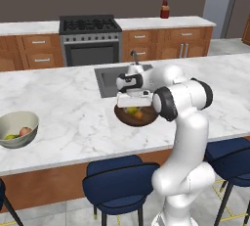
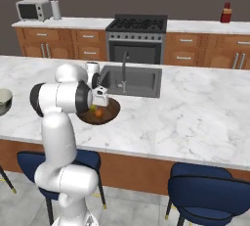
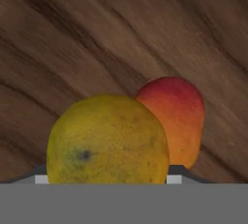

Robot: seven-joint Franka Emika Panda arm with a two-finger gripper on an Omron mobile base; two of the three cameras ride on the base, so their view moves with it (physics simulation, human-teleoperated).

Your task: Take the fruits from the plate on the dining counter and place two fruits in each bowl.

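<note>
My gripper (image 1: 133, 104) reaches down into the dark wooden bowl (image 1: 122, 118) on the marble dining counter (image 1: 68, 105), near its front edge. In the hand view, the olive-yellow fruit (image 3: 109, 138) sits between my fingertips (image 3: 180, 170), which touch its sides; the gripper (image 3: 109, 172) is shut on it. The orange fruit (image 3: 174, 116) lies just in front of it on the bowl's wooden bottom (image 3: 97, 39). The cream bowl (image 1: 14, 122) at the far left holds the pinkish-red fruit (image 1: 25, 131) and the yellow-green fruit (image 1: 10, 136). The blue plate is out of view.
A sink (image 1: 108, 79) with a faucet (image 1: 133, 56) is set into the counter right behind the wooden bowl. Blue stools (image 1: 119, 183) stand under the counter's front edge. Stove (image 1: 90, 39) and cabinets line the back wall.
</note>
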